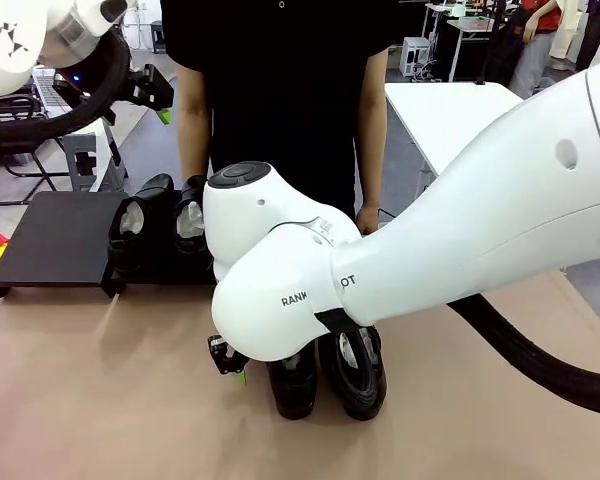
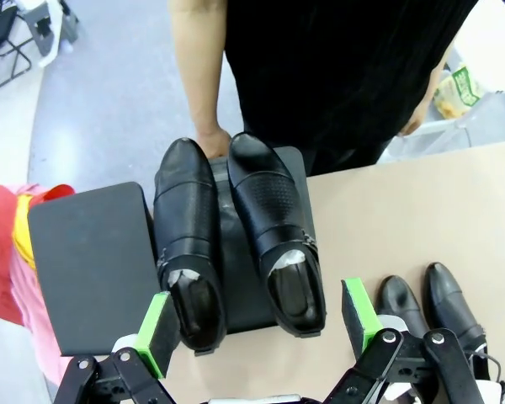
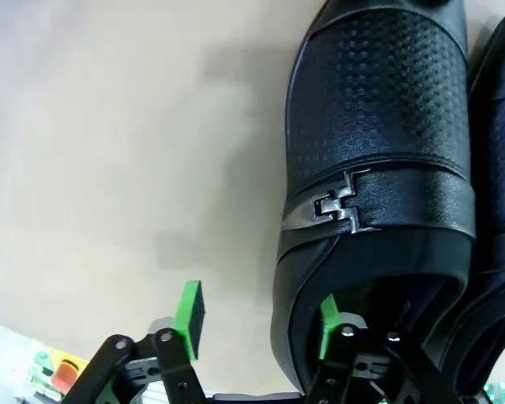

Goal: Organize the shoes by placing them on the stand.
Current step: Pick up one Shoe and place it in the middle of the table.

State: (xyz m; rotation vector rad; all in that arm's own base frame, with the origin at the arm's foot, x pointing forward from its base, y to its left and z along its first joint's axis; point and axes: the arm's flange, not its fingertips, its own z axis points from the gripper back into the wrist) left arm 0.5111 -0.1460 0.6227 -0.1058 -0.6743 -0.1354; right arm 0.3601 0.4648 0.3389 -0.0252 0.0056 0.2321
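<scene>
Two shoes [image 2: 185, 236] already on stand [image 2: 93, 261], side by side. Other pair [image 1: 355, 375] on worktop [image 3: 109, 126]. My right pincer [image 3: 258, 324] straddles heel wall of buckled perforated shoe [image 3: 379, 126]: outer pad [image 3: 189, 320] clear of leather, inner pad [image 3: 326, 320] apparently inside opening, so not clamped. Left pincer [image 2: 259, 328] spread wide above stand. Leather glossy, likely slippery; collar looks stiff, pinch there.

Bright, even room light falls from above. The glossy shoes [image 2: 273, 227] carry a soft white sheen. A faint, diffuse shadow lies on the surface [image 1: 100, 400] beneath the right arm [image 1: 460, 230]. The left wrist view bows at its edges. In the right wrist view the surface washes pale at the upper left.
</scene>
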